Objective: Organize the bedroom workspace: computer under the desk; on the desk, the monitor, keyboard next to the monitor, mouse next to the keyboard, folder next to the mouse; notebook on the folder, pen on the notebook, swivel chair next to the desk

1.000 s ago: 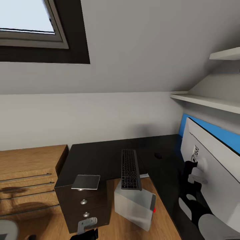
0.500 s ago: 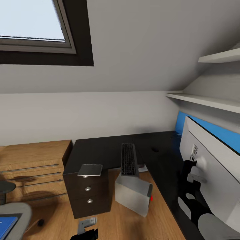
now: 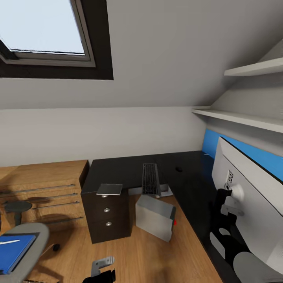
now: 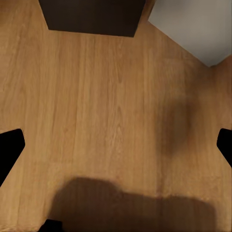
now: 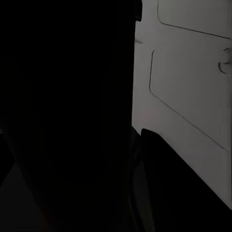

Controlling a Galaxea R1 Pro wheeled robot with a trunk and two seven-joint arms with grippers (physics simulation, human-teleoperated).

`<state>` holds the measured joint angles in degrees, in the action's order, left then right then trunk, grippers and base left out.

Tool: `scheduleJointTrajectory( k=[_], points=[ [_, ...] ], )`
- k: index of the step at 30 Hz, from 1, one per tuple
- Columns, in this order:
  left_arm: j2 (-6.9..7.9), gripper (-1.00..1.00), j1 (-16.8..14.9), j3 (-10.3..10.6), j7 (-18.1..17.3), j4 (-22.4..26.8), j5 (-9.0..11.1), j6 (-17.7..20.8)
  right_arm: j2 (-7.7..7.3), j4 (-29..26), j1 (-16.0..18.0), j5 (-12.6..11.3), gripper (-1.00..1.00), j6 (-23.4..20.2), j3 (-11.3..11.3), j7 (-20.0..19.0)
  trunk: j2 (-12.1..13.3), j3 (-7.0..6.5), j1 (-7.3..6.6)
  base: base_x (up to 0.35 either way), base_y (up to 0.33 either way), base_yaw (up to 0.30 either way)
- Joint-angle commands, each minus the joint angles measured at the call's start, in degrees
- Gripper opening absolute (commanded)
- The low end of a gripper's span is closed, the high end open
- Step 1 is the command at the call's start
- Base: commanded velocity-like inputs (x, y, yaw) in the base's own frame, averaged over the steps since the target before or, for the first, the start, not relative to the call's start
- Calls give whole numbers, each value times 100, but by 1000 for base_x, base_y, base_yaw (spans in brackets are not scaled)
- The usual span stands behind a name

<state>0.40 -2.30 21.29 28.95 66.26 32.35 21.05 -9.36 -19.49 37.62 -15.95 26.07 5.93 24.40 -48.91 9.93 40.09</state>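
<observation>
Blue flat folder [image 3: 13, 251] with a slim white pen [image 3: 8, 242] lying on it sits on the grey upholstered swivel chair [image 3: 33, 245] at the near left. The left gripper [image 4: 116, 145] hangs over the light wood plank floor [image 3: 149, 259], its dark fingertips [image 4: 9, 150] spread wide with nothing between them. At the near right, the right gripper [image 3: 228, 202] is up against the pale back of the big monitor [image 3: 251, 196]; whether it grips I cannot tell. Further in, the grey-white box-shaped computer [image 3: 155, 217] stands on the floor, tilted, beside the dark three-drawer unit [image 3: 106, 218]. On the glossy black desk [image 3: 118, 171] lie a small grey notebook [image 3: 109, 189], a long black keyboard [image 3: 151, 179] overhanging the edge, and a tiny dark mouse [image 3: 179, 169].
</observation>
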Motion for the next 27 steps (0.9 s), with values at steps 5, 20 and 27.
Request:
scheduleJointTrajectory(
  k=[5,20,27],
  points=[
    [4,100,-4,10,49,9,43,13,-4,-19,9,45,-100,12,42,21,-8,8,-3,-332,-119,0],
    [6,100,-7,-2,49,8,43,13,-4,-19,9,56,-100,12,48,21,-8,8,-3,-297,-195,23],
    [9,100,-6,-10,49,9,43,13,-4,-19,9,56,-100,12,48,21,-8,8,-3,-291,-205,112]
  ],
)
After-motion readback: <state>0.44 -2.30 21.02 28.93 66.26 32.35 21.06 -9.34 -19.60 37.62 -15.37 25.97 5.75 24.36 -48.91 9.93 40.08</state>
